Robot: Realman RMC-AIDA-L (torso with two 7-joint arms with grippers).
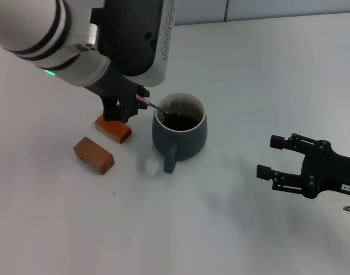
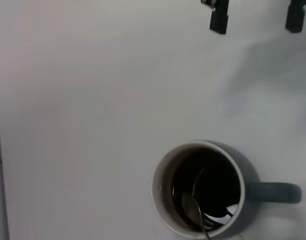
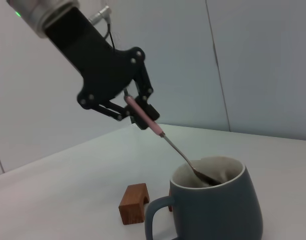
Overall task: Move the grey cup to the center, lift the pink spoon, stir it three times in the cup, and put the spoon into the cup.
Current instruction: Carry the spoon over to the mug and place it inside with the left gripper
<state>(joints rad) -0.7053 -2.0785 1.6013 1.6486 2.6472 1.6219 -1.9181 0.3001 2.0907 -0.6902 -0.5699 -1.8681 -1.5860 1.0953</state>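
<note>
We see the grey cup [image 1: 179, 133] mid-frame, the left gripper [image 3: 134, 111] clamped on the pink spoon [image 3: 145, 117], its bowl dipped inside; stirring underway, release left. The right gripper [image 1: 274, 156] idles agape, lower right.

Landmark: cup [image 1: 180, 136], standing on the table [image 1: 266, 80].
Handle: on the cup's near side, toward the robot.
Spoon [image 3: 165, 141]: tilted, bowl inside the cup, handle rising out over the rim to the cup's left.
Left gripper [image 3: 135, 112]: just left of the cup and above its rim, clamped on the spoon handle.
Blocks: one [image 1: 113, 129] on the table left of the cup, under the left gripper; another [image 1: 94, 155] farther left and nearer the robot.
Right gripper [image 1: 272, 156]: well to the cup's right, nearer the robot, fingers spread.
</note>
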